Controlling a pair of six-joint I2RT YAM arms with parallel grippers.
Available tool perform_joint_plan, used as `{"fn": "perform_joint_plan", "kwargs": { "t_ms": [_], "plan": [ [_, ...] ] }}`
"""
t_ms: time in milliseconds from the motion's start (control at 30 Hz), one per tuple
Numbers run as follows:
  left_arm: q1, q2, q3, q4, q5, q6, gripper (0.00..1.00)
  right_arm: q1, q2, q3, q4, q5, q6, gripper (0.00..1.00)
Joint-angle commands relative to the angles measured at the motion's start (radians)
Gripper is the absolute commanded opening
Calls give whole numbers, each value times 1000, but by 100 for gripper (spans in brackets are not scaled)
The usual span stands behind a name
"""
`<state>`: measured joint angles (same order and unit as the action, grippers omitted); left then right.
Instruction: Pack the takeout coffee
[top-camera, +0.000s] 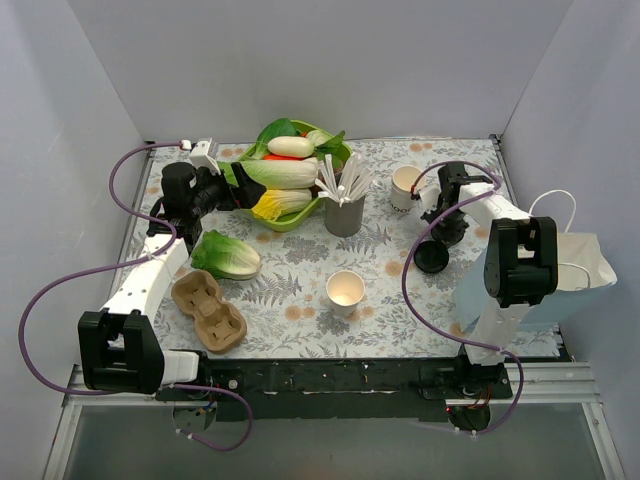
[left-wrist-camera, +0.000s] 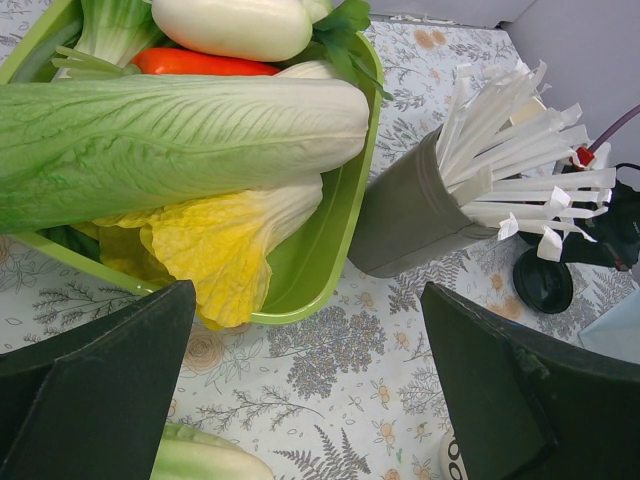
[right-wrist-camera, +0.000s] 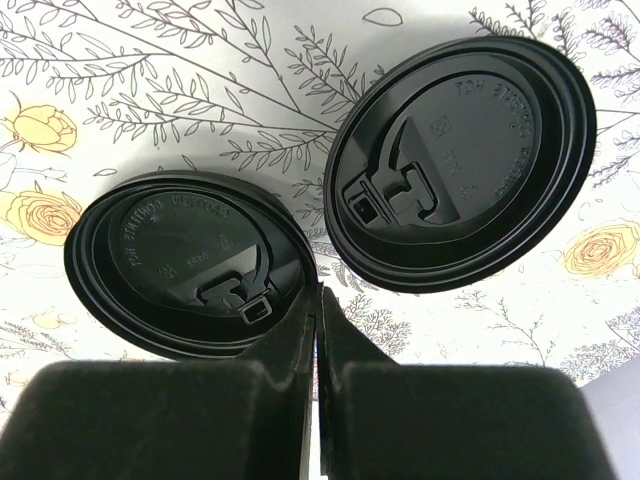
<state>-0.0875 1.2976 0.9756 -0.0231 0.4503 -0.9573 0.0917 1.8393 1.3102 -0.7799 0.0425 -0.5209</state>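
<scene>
The paper cup (top-camera: 345, 290) stands upright and uncovered near the table's middle. A second cup (top-camera: 405, 186) at its 1 o'clock is partly behind the right arm. Two black lids lie flat on the cloth at the first cup's 2 o'clock, the near lid (right-wrist-camera: 185, 265) and the far lid (right-wrist-camera: 460, 160). The right gripper (right-wrist-camera: 318, 300) is clenched at the near lid's 1 o'clock rim, possibly pinching it, but its fingers hide the contact. The left gripper (left-wrist-camera: 308, 292) hangs spread wide and empty at 9 o'clock of the green bowl (left-wrist-camera: 335, 255).
</scene>
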Motion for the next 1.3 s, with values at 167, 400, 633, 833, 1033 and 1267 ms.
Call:
{"fn": "perform_joint_plan", "kwargs": {
  "t_ms": [167,400,633,833,1033,1267],
  "plan": [
    [-3,-18,26,-5,13,12,98,-6,-89,119,-90,16,-28,1],
    [-4,-9,41,-6,18,22,98,-4,-172,149,-147,10,-48,1],
    [-21,-3,71,-64,39,135,98,2,-253,48,-130,-106,-143,14],
    [-24,-14,98,-109,31,189,98,-3,-164,66,-117,-67,-31,57],
    [-26,-23,92,-127,21,195,98,-7,-81,69,-88,-64,1,57],
    [-26,-26,87,-143,18,200,98,-20,-25,92,-70,-56,-1,51]
  ]
}}
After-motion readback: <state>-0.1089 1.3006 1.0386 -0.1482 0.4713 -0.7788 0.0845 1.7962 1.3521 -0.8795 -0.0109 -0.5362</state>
